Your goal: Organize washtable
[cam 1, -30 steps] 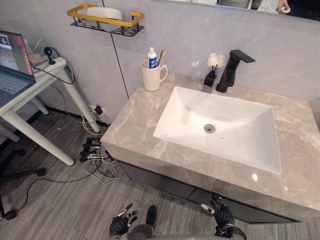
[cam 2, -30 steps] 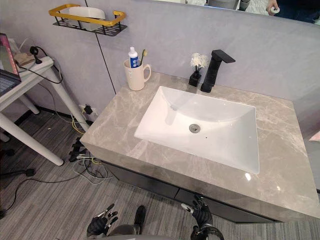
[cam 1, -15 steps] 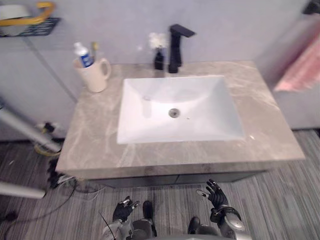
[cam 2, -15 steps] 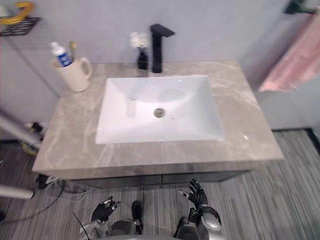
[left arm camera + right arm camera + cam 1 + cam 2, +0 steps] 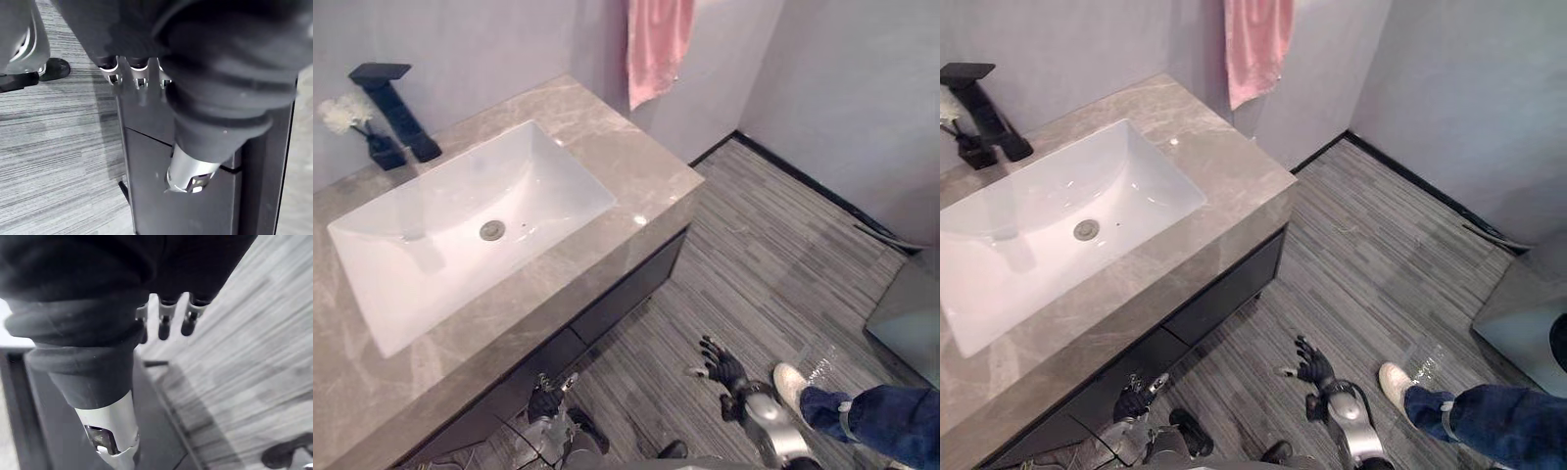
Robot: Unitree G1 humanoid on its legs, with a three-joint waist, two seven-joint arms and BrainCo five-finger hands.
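Grey veined counter (image 5: pixel 641 166) — glossy rectangular white basin (image 5: pixel 543 186) | left hand (image 5: pixel 546 401) relaxed | right hand (image 5: pixel 724 370) splayed

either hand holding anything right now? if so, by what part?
Nothing held. Left hand and right hand both open and empty, low by the cabinet.

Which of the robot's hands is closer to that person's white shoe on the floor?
Right. The right hand hangs beside the white shoe over the floor; the left hand is farther off, by the dark cabinet front under the counter.
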